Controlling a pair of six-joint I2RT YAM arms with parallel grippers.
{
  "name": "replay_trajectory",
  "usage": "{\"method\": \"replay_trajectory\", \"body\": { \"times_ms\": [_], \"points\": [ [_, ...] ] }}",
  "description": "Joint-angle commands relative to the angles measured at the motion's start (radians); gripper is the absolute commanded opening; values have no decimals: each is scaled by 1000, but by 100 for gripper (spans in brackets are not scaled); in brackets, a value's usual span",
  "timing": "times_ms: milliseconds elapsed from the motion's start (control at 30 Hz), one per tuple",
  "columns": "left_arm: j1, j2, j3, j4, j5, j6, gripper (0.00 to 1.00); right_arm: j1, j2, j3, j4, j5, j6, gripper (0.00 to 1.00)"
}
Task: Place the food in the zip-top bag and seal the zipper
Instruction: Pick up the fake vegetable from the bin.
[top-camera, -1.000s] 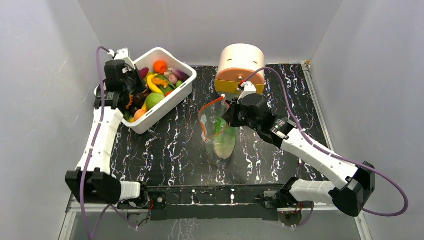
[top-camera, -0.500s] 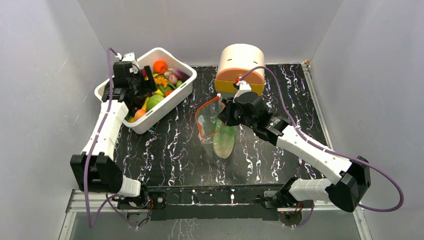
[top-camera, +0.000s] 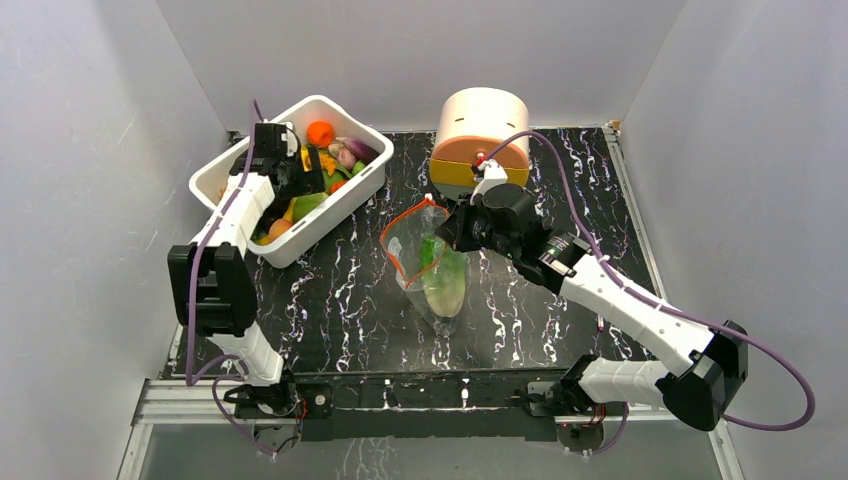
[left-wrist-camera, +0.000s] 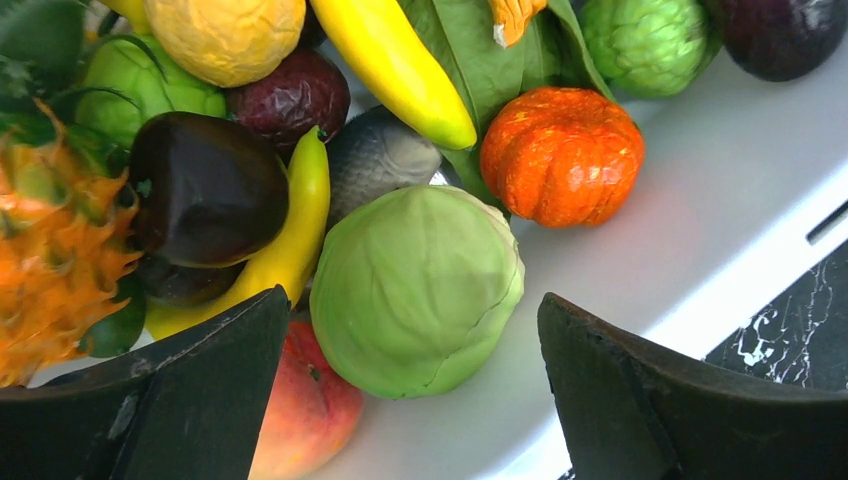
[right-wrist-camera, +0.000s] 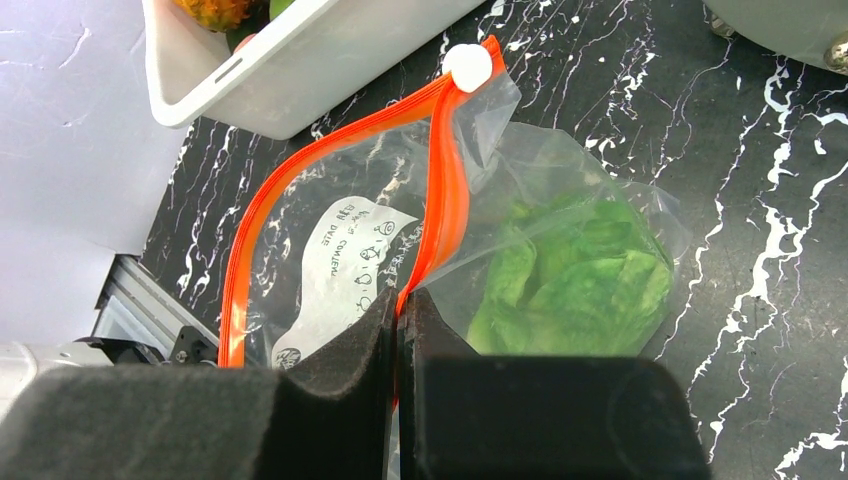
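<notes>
Upper left, the left end effector (left-wrist-camera: 412, 310) gapes wide and empty over a round pale-green toy cabbage (left-wrist-camera: 400, 270) in the white rectangular tub (left-wrist-camera: 700, 220). At centre, the right end effector (right-wrist-camera: 400, 310) pinches the orange-red zipper (right-wrist-camera: 300, 165) of the crinkly clear bag (right-wrist-camera: 340, 250), propping it open.

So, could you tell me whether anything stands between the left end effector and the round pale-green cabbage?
Nothing visible does: the open left end effector hangs over the round pale-green cabbage, fingers either side, though a reddish toy peach nestles against it.
</notes>
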Motion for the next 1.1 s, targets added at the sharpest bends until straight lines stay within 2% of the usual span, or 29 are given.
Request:
{"method": "replay_trajectory", "body": {
  "times_ms": [0, 167, 367, 467, 700, 900, 1067],
  "points": [
    [6, 12, 4, -3, 29, 11, 94, -2, -36, 4, 63, -1, 0, 0],
    [6, 72, 13, -7, 47, 10, 94, -2, -37, 14, 56, 19, -3, 0],
    [7, 87, -37, 30, 72, 15, 83, -2, -34, 17, 54, 7, 1, 0],
    [6, 94, -30, 22, 68, 16, 72, -2, -37, 11, 54, 9, 3, 0],
    [7, 58, -25, 15, 33, -5, 34, -1, -39, 18, 54, 19, 4, 0],
    [7, -29, -50, 45, -65, -34, 12, -2, -45, -1, 67, 19, 12, 0],
    [6, -82, -54, 50, -119, -54, 2, -2, -40, 7, 63, 18, 12, 0]
  ]
}}
